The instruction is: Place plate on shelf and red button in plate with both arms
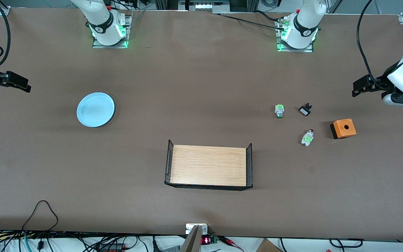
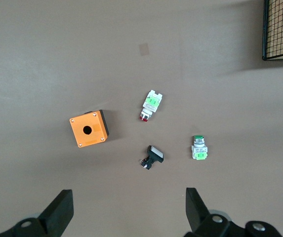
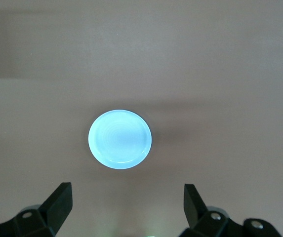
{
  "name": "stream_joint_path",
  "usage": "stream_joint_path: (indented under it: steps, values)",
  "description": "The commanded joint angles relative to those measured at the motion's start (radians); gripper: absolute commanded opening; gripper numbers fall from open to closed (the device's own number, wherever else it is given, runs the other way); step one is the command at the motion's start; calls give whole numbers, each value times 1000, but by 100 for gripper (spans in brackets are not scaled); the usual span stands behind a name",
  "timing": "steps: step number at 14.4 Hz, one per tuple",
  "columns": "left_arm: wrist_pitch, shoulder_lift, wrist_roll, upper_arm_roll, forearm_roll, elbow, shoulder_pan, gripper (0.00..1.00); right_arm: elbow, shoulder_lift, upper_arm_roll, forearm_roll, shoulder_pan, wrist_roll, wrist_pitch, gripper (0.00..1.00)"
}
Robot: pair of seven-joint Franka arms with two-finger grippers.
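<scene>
The light blue plate (image 1: 95, 109) lies flat toward the right arm's end of the table, and it sits centred in the right wrist view (image 3: 120, 138). The red button (image 1: 308, 137) lies on its side toward the left arm's end, red cap pointing at the robots; the left wrist view shows it too (image 2: 150, 104). My left gripper (image 1: 361, 85) hangs open in the air at that end of the table, nothing between its fingers (image 2: 128, 207). My right gripper (image 1: 16, 82) hangs open and empty above the table beside the plate (image 3: 126, 202).
Near the red button lie a green-capped button (image 1: 279, 111), a small black-and-white part (image 1: 305, 110) and an orange box (image 1: 343, 128) with a hole on top. A wooden tray (image 1: 208, 165) with black mesh end walls stands mid-table, nearer to the front camera.
</scene>
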Motion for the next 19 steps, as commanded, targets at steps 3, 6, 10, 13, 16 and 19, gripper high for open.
stream_joint_path:
  steps: [3, 6, 10, 13, 16, 19]
  values:
    - [-24, 12, 16, -2, 18, 32, 2, 100, 6, -6, 3, 12, -6, -10, -17, 100]
    - [-24, 12, 16, -2, 19, 32, 2, 100, 6, 8, 3, 14, -6, -12, -16, 100]
    - [-24, 13, 16, -2, 18, 32, 2, 100, -2, 66, 5, 18, -5, 1, -2, 100]
    - [-24, 13, 16, -2, 18, 32, 2, 100, -2, 106, 5, 20, -6, 4, 5, 100]
    - [-24, 12, 16, -2, 18, 32, 2, 100, -4, 144, 5, 41, -6, 4, 25, 100]
    - [-24, 13, 16, -2, 18, 32, 2, 100, -5, 193, 5, 43, -5, 8, 36, 100]
